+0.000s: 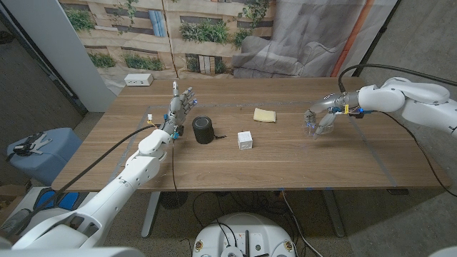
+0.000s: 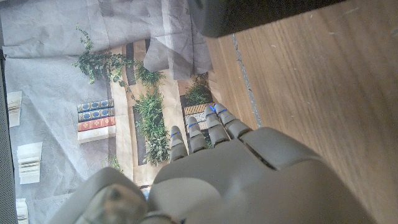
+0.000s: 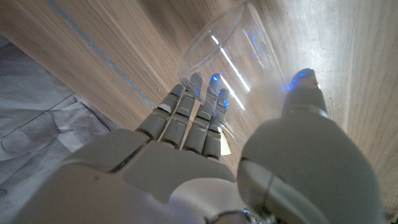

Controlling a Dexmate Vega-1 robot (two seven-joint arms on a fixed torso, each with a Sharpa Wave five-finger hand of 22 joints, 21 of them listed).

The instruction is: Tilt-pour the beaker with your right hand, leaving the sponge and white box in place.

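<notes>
Nearest to us on the left, our left hand (image 1: 180,107) is up off the wooden table (image 1: 285,164) w/ fingers spread and nothing in it, basically parked next to the black cylinder (image 1: 203,130) (looks like a small speaker, can't say for sure). In the left wrist view the fingers (image 2: 205,134) point out past the table edge toward the printed backdrop, so it's not reaching for anything. We figure it's just kept out of the way bc the task is a right-hand job.

Mid table, the white box (image 1: 245,140) sits just right of the cylinder, and a bit farther back the yellow sponge (image 1: 265,115) lies flat. Both are well apart from the action on the right, which is good since they're supposed to stay put.

Over on the right, our right hand (image 1: 320,118) is wrapped around the clear beaker (image 1: 312,128). The right wrist view shows it best: fingers (image 3: 196,109) curl round one side of the glass wall (image 3: 224,56), thumb on the other, so it's grasping it. The beaker looks roughly upright in the head view, so imo we're not mid-tilt. Can't tell if there's anything inside, it's transparent and glary.
</notes>
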